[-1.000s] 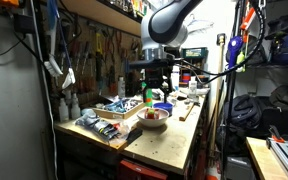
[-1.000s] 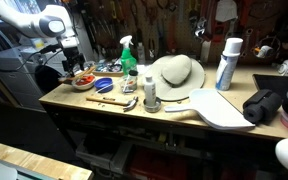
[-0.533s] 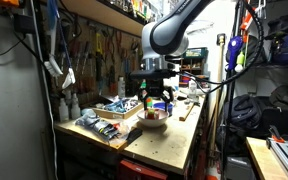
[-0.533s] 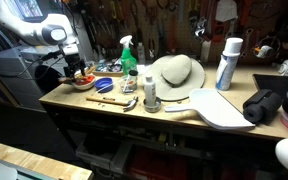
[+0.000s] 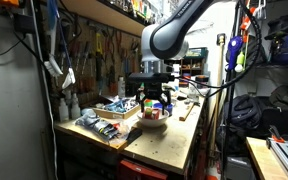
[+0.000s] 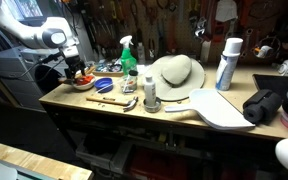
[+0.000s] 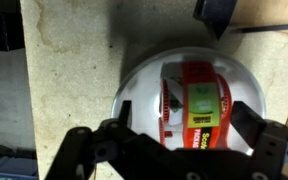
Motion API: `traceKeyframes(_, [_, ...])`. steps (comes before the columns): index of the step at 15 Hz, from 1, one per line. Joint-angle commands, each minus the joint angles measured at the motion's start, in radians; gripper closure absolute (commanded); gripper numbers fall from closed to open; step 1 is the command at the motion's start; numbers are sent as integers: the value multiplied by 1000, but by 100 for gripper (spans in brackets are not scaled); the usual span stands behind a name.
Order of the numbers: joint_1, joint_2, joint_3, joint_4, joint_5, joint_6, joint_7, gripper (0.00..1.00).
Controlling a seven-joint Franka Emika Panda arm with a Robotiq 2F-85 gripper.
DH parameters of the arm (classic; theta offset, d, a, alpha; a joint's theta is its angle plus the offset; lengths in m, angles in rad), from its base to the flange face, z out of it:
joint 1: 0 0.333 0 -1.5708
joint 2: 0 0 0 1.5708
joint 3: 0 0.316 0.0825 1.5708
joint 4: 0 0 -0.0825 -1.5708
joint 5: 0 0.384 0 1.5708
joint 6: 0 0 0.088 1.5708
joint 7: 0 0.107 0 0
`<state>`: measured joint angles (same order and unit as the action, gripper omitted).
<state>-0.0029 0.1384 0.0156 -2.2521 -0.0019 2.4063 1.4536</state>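
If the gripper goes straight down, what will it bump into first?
Most likely the red tape pack lying in the white bowl, straight below the open gripper. It is only a few centimetres off.

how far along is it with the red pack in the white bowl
Done: the red pack lies inside the white bowl. In hand: the gripper hangs right above the bowl, fingers spread and empty. Left: likely a short descent and a close on the pack; no contact shows yet.

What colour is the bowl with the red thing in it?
White. The bowl shows best in the wrist view.
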Motion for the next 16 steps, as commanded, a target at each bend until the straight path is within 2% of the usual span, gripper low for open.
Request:
traceKeyframes(1, [23, 22, -22, -11, -16, 44, 16, 2])
traceKeyframes(2, [26, 25, -24, -10, -19, 52, 22, 3])
traceKeyframes(3, [28, 29, -26, -9, -21, 60, 26, 11])
traceKeyframes(4, [30, 31, -27, -8, -18, 66, 24, 13])
traceKeyframes(5, [31, 21, -29, -12, -13, 69, 18, 2])
traceKeyframes(11, [19, -48, -40, -36, 2, 55, -33, 0])
traceKeyframes(16, [23, -21, -42, -25, -11, 53, -33, 0])
